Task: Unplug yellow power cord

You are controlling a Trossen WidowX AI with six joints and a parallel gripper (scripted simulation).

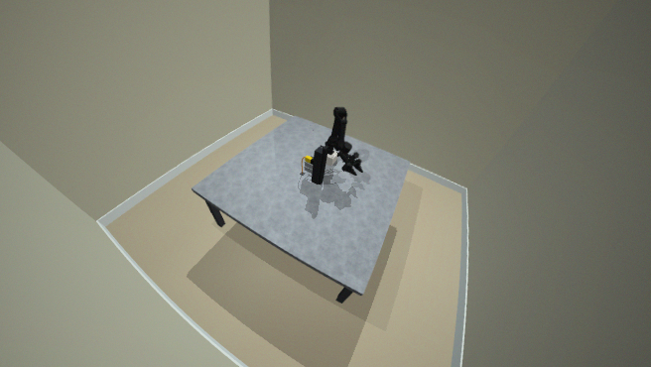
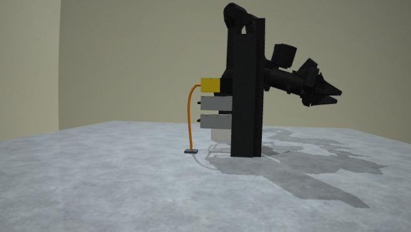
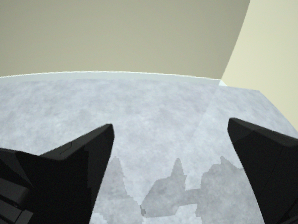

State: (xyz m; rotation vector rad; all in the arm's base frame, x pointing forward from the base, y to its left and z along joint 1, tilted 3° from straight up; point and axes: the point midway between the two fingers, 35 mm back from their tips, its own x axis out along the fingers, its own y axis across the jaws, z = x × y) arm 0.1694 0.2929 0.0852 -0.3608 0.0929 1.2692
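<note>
The boxy yellow plug point(image 2: 210, 84) is being shown seated a little above the middle of the tall black upright power strip point(image 2: 246, 94), above two grey rectangular plugs point(image 2: 216, 103), with its long axis lying level and pointing toward nine o'clock in the exterior view. A thin orange-yellow cord point(image 2: 189, 116) is being seen curving out of the plug's free end and dropping to a small grey foot on the mottled grey marble-patterned desk point(image 2: 94, 175). From the black parallel-jaw pincer point(image 2: 333, 95), the plug is lying toward nine o'clock, on the far side of the strip, so the strip is standing between the two. The pincer is being held wide open, nothing between its dark fingers, and is being aimed away toward four o'clock; a reach round the strip is judged to be needed.
</note>
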